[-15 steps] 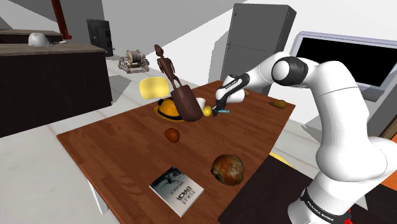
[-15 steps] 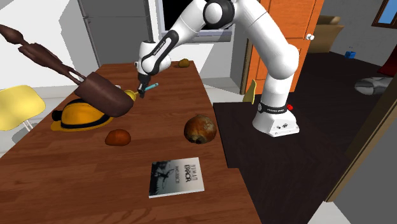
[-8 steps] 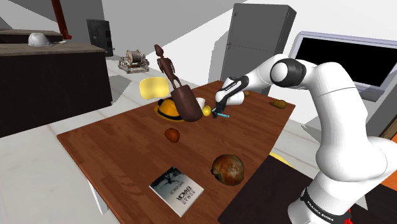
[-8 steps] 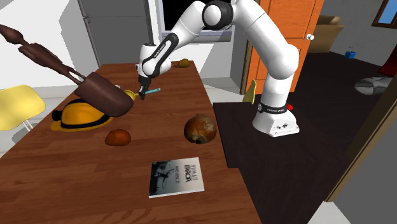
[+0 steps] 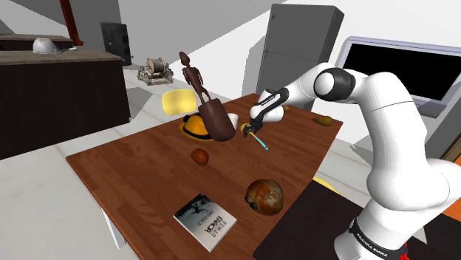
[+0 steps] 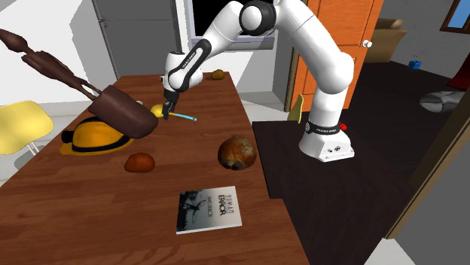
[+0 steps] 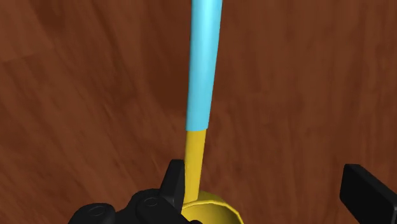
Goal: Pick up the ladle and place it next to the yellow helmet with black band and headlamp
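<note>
Beside the yellow helmet (image 5: 193, 127), the ladle (image 5: 261, 140) now appears to rest on the table (image 5: 148, 177), its blue handle dropped from a moment ago (yellow bowl nearest the helmet). We see the gripper (image 7: 261, 178) with fingers apart; we judge the placing done.

Reddish-brown wood-grain table top (image 7: 76, 95), smooth matt yellow ladle with light-blue handle (image 7: 202, 63), smooth white arm casing (image 5: 391, 148) at the shoulder view's right

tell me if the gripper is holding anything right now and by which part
Nothing is held. The gripper is open: the ladle lies between its fingers, its yellow neck beside one finger and well clear of the other.
</note>
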Available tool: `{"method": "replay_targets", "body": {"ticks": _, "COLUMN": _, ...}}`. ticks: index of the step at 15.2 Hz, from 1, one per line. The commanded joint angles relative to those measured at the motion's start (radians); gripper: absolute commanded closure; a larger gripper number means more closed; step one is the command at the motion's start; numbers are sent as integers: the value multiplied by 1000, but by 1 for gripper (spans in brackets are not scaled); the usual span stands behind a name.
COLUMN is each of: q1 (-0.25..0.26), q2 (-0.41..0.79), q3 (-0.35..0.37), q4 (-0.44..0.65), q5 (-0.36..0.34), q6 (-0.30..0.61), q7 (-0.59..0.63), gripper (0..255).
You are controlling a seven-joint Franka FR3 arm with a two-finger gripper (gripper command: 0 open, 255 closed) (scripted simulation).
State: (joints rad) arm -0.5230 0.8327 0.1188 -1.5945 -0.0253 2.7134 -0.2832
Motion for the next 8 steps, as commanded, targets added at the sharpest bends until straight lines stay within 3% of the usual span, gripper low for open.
{"method": "replay_targets", "body": {"ticks": 1, "q1": -5, "q2": -35, "q3": 3, "q4": -28, "q5": 2, "q6": -8, "q7": -1, "gripper": 0}}
{"method": "replay_targets", "body": {"ticks": 4, "q1": -18, "q2": -131, "q3": 12, "q4": -96, "q5": 9, "q6": -36, "q7": -5, "gripper": 0}}
{"method": "replay_targets", "body": {"ticks": 8, "q1": -18, "q2": -131, "q3": 12, "q4": -96, "q5": 9, "q6": -36, "q7": -5, "gripper": 0}}
